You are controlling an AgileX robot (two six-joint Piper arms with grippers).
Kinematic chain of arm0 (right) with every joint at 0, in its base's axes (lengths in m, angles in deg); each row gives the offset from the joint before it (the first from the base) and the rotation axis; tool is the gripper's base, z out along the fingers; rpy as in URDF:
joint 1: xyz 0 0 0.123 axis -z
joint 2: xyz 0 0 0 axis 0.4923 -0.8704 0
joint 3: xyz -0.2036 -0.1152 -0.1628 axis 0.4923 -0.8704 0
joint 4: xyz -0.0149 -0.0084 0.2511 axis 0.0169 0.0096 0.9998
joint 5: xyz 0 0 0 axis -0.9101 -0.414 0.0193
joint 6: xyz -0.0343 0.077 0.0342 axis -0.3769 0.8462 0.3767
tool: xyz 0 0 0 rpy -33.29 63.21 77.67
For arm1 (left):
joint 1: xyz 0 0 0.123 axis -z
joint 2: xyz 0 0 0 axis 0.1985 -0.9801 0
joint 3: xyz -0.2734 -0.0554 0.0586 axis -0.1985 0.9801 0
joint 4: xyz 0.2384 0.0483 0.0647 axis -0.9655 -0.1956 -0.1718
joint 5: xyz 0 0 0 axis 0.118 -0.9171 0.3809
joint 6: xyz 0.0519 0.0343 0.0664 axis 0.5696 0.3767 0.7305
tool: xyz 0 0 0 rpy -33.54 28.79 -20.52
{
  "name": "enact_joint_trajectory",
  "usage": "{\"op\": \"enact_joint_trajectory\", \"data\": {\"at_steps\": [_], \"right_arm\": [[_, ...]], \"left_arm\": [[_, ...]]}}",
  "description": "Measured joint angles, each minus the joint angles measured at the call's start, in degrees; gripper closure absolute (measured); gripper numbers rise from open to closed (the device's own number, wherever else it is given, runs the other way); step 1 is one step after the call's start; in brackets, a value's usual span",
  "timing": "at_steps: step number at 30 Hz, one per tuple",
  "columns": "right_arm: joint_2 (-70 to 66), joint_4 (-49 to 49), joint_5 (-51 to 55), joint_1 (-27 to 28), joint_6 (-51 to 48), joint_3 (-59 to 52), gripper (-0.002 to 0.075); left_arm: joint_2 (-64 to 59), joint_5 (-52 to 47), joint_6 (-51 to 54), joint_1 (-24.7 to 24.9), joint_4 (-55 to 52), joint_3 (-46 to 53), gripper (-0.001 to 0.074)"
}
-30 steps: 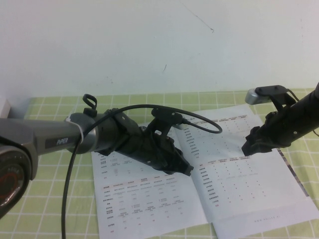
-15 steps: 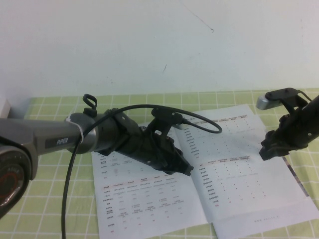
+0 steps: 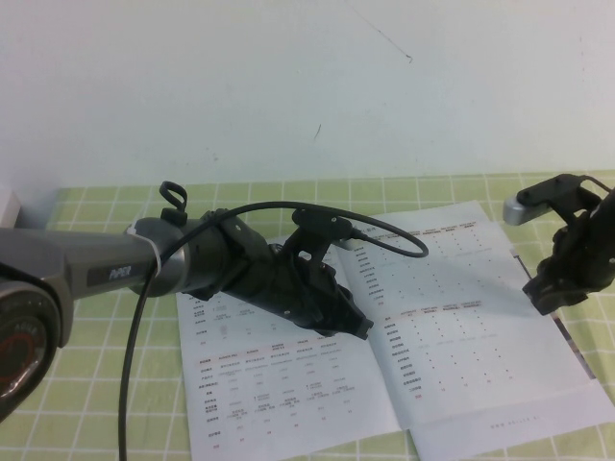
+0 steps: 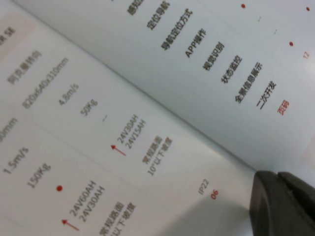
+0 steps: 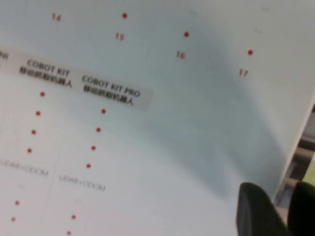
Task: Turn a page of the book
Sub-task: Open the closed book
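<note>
The table (image 3: 96,216), under a green checked cloth, carries the book (image 3: 288,375), which lies open and flat in the middle, spine running away from the robot. Its right-hand page (image 3: 461,327) lies flat, outer edge near the right arm.

The left tool (image 3: 360,328) rests low over the book just beside the spine; its tips look pressed together with nothing between them, seemingly pinning the left side.

The right tool (image 3: 540,296) hovers at the page's outer edge, about halfway up. In the right wrist view its fingers (image 5: 253,211) stand a little apart over that edge and grip nothing yet.

To do this step well, the right tool should probably come down so that one finger slips under the top sheet alone, pinch lightly, then lift in an arc toward the spine rather than dragging, or the thin paper may crease or several sheets come up together.
</note>
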Motion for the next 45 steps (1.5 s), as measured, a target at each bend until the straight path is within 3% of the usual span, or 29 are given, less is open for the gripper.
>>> {"op": "enact_joint_trajectory", "data": {"at_steps": [7,12,16,19,24,27,45], "right_arm": [[0.90,-10.63,9.28,-5.33,2.97,5.72,0.0708],[2.76,-17.66,10.10,-6.73,10.26,6.23,0.0722],[0.58,-16.17,6.98,-4.69,15.30,6.23,0.0722],[-1.42,-10.96,4.97,-3.23,14.40,6.23,0.0672],[-2.32,-5.26,1.64,-2.82,11.10,6.23,0.0461],[-2.55,-4.17,0.48,-2.82,10.68,6.23,0.0395],[-4.64,0.07,0.15,-2.72,8.50,6.36,0.0378]], "left_arm": [[0.00,0.00,0.00,0.00,0.00,0.00,0.0739],[0.00,0.10,0.00,0.00,0.00,0.00,0.0739],[0.00,0.20,0.00,0.00,0.00,0.00,0.0739],[0.00,0.20,0.00,0.00,0.00,0.00,0.0739],[0.00,0.20,-0.24,0.00,-0.03,0.00,0.0739],[0.00,0.22,-0.09,0.00,-0.03,0.00,0.0739],[0.00,0.22,-0.09,0.00,-0.12,0.00,0.0739]]}}
